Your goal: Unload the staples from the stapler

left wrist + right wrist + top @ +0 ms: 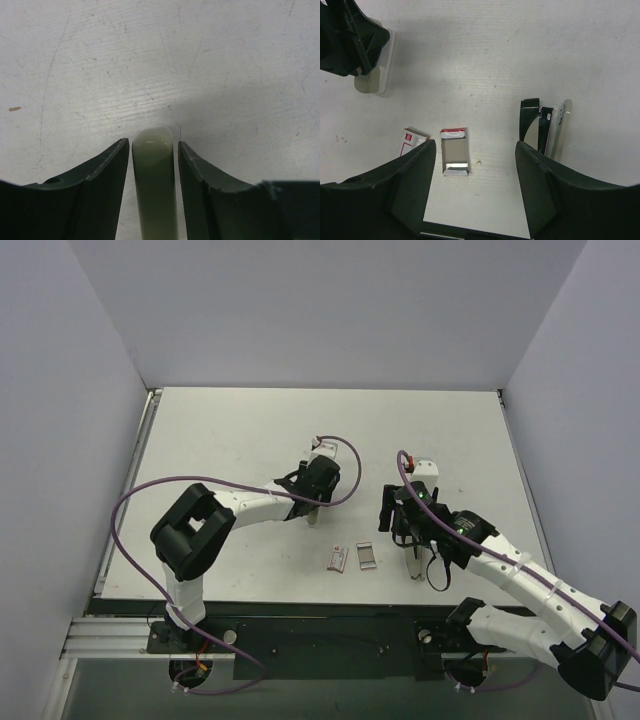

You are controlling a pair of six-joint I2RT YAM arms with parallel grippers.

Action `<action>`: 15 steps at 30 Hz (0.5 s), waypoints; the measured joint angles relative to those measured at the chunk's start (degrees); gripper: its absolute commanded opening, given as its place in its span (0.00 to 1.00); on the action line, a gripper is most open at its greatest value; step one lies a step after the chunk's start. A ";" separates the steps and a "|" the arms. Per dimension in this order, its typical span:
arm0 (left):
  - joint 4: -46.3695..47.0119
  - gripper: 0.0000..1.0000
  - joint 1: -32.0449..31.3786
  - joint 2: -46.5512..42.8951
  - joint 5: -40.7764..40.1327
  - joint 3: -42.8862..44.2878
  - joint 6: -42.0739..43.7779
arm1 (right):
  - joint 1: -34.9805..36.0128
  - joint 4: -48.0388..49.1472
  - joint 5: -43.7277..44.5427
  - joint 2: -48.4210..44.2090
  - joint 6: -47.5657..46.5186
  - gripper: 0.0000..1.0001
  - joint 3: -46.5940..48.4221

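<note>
The stapler (pixel 546 131) lies on the white table, black top arm beside its silvery channel and base. It sits just past my right finger, which partly hides it. In the top view the stapler (pixel 413 565) is at the near right. My right gripper (pixel 475 146) is open and empty above the table, left of the stapler; it also shows in the top view (pixel 407 538). My left gripper (pixel 152 145) is open and straddles an olive-grey rounded bar (pixel 155 185), with a thin gap on each side. The top view shows this gripper (pixel 314 502) at the table's middle.
An open staple-box tray (pixel 455 159) and its red-and-white sleeve (pixel 413 141) lie near the front edge, between the arms; both show in the top view, the tray (pixel 367 555) and the sleeve (pixel 337 558). The olive bar (pixel 372 76) and the left gripper appear at the right wrist view's top left.
</note>
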 measured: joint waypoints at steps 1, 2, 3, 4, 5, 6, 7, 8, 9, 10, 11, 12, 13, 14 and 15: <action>-0.04 0.51 0.00 0.00 0.02 -0.15 -0.02 | -0.02 0.00 -0.07 0.02 0.00 0.60 0.00; -0.02 0.50 0.00 0.00 0.04 -0.31 -0.04 | 0.00 0.00 -0.11 0.04 0.02 0.60 0.00; -0.04 0.47 0.00 0.00 0.09 -0.39 -0.04 | 0.00 0.00 -0.13 0.11 0.02 0.60 0.00; -0.02 0.45 0.00 0.00 0.09 -0.44 -0.04 | 0.00 0.00 -0.13 0.15 0.02 0.59 0.00; -0.04 0.38 0.00 0.00 0.11 -0.46 -0.04 | 0.00 0.00 -0.13 0.22 0.02 0.59 0.00; 0.00 0.34 0.00 0.00 0.15 -0.46 -0.04 | 0.00 0.00 -0.15 0.28 0.04 0.59 0.00; 0.00 0.25 0.00 0.00 0.22 -0.46 -0.11 | 0.07 0.00 -0.15 0.37 0.04 0.59 0.00; 0.00 0.21 0.00 0.00 0.15 -0.46 0.02 | 0.15 0.00 -0.15 0.39 0.04 0.58 0.00; -0.02 0.12 0.00 0.00 0.20 -0.46 0.28 | 0.33 0.00 -0.15 0.46 0.07 0.58 0.00; -0.02 0.07 0.00 0.00 0.17 -0.46 0.17 | 0.35 0.00 -0.15 0.52 0.07 0.58 0.00; 0.00 0.00 0.00 0.00 0.20 -0.46 0.22 | 0.37 0.02 -0.15 0.61 0.07 0.58 0.00; -0.02 0.00 0.00 0.00 0.26 -0.46 0.26 | 0.37 0.00 -0.15 0.70 0.07 0.57 0.00; 0.00 0.00 0.00 0.00 0.39 -0.46 0.52 | 0.37 0.00 -0.15 0.74 0.09 0.57 0.00; 0.02 0.00 0.00 0.00 0.61 -0.46 0.79 | 0.37 0.00 -0.15 0.76 0.09 0.57 0.00; 0.07 0.00 0.00 0.00 0.90 -0.46 1.20 | 0.37 0.02 -0.15 0.76 0.09 0.57 0.00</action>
